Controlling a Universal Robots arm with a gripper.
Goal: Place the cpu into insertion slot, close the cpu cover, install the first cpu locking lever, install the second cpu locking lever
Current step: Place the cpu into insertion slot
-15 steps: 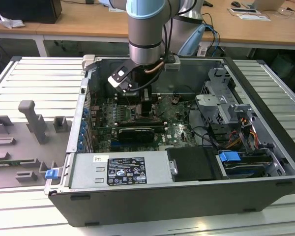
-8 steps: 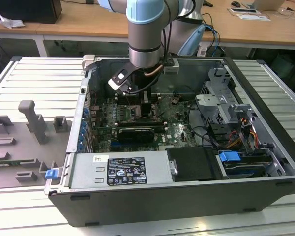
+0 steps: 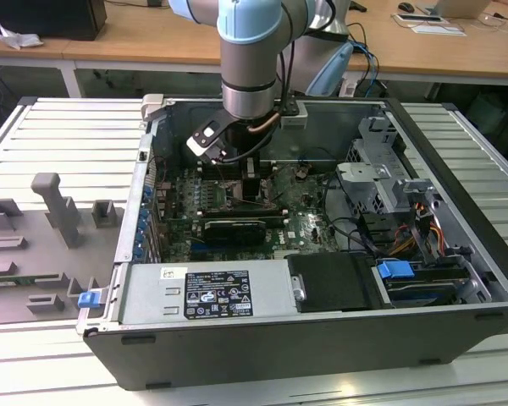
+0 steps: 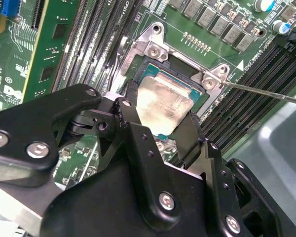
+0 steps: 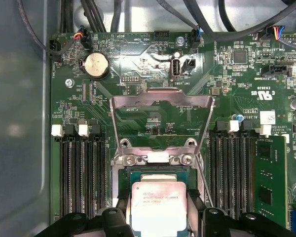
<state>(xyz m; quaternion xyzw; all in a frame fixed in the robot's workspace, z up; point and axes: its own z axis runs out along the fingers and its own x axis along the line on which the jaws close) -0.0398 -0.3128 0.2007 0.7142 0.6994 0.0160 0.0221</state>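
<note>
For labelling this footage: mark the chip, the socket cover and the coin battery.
chip (image 5: 160, 210), first wrist view, middle of its metal face.
cover (image 5: 160, 100), first wrist view, bar opposite its hinge.
coin battery (image 5: 96, 64), first wrist view, centre of its round face.

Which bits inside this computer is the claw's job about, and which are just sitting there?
For the job: claw, the cpu it grips, insertion slot, open cpu cover, locking lever.
Just there: round battery, memory slots, green memory card, power supply box, blue clip.
</note>
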